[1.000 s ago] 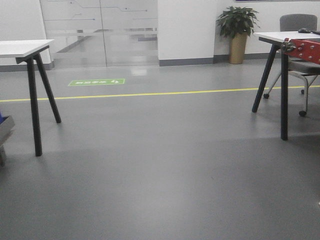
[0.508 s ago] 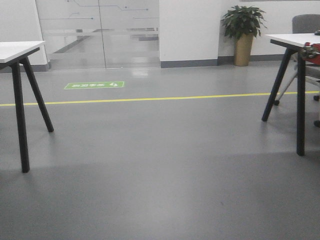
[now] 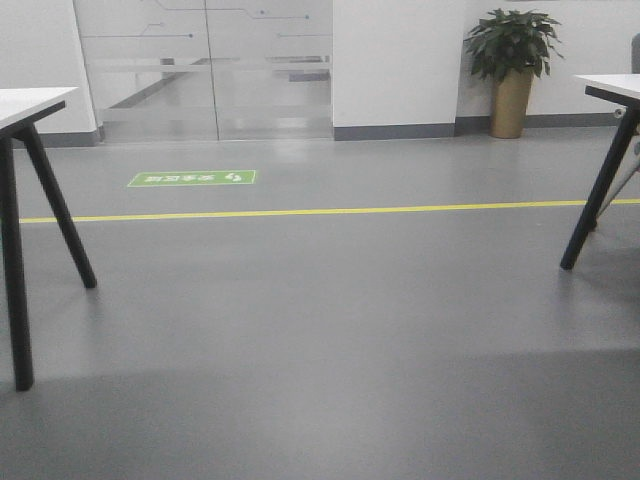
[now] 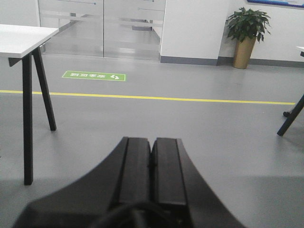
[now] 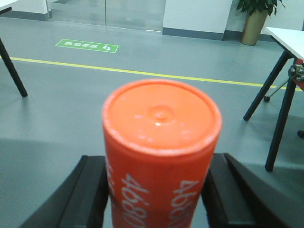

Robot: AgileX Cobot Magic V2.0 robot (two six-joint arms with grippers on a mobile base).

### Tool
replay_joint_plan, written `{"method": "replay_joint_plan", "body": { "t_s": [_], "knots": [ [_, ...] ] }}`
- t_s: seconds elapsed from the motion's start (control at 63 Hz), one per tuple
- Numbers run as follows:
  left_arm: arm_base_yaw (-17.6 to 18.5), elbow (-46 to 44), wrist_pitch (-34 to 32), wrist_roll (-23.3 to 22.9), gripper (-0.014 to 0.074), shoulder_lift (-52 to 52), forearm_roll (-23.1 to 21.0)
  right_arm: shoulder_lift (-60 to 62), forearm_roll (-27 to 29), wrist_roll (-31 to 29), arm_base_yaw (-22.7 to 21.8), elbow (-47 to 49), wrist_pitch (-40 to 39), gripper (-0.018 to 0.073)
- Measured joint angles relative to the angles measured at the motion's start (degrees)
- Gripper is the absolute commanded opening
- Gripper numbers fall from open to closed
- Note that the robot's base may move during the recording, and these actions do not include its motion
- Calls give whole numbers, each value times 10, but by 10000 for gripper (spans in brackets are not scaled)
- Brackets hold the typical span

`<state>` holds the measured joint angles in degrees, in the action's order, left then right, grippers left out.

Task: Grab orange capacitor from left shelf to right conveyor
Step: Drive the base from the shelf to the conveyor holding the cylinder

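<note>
In the right wrist view my right gripper (image 5: pixel 156 190) is shut on the orange capacitor (image 5: pixel 161 142), an orange cylinder with a flat top and white "4680" down its side, held upright between the two black fingers (image 5: pixel 90 190) above the grey floor. In the left wrist view my left gripper (image 4: pixel 152 164) is shut and empty, its black fingers pressed together. The left shelf is out of view; the right conveyor's red end shows at the right edge of the right wrist view. Neither gripper shows in the front view.
A white table with black legs (image 3: pixel 15 290) stands at the left, another table (image 3: pixel 600 190) at the right. A yellow floor line (image 3: pixel 320 211), a green floor sign (image 3: pixel 192 178), a potted plant (image 3: pixel 515 60) and glass doors (image 3: pixel 205 70) lie ahead.
The front view has swung: both tables have slid outward and the red piece at the right table has left the frame.
</note>
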<state>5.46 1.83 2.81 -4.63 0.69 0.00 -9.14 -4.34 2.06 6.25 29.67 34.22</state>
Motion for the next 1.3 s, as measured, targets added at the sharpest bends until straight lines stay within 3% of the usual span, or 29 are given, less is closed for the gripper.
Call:
{"method": "replay_joint_plan", "body": {
  "t_s": [1.302],
  "knots": [
    [0,0,0,0,-105,0,0,0,0,0,0,0,0,58]
  ]
}}
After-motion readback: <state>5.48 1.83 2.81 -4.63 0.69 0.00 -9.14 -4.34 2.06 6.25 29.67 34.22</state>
